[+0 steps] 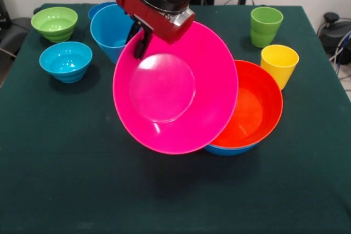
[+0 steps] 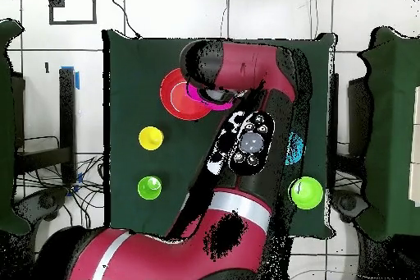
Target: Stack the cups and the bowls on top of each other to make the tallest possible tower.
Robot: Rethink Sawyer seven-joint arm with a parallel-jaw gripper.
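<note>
tilted bowl [image 1: 175, 89] held by the claw beside two nested bowls [image 1: 253, 108] (right), two cups [image 1: 272, 42] behind

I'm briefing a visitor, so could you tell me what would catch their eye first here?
The big pink bowl at mid-table, tilted steeply with its inside facing the camera, hanging from the claw at its upper rim. Beside it sits the orange bowl, nested in a blue bowl.

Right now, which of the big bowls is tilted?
The pink bowl: the claw grips its upper rim and it leans steeply, inside facing the camera. The orange bowl sits level, nested in the blue bowl.
</note>
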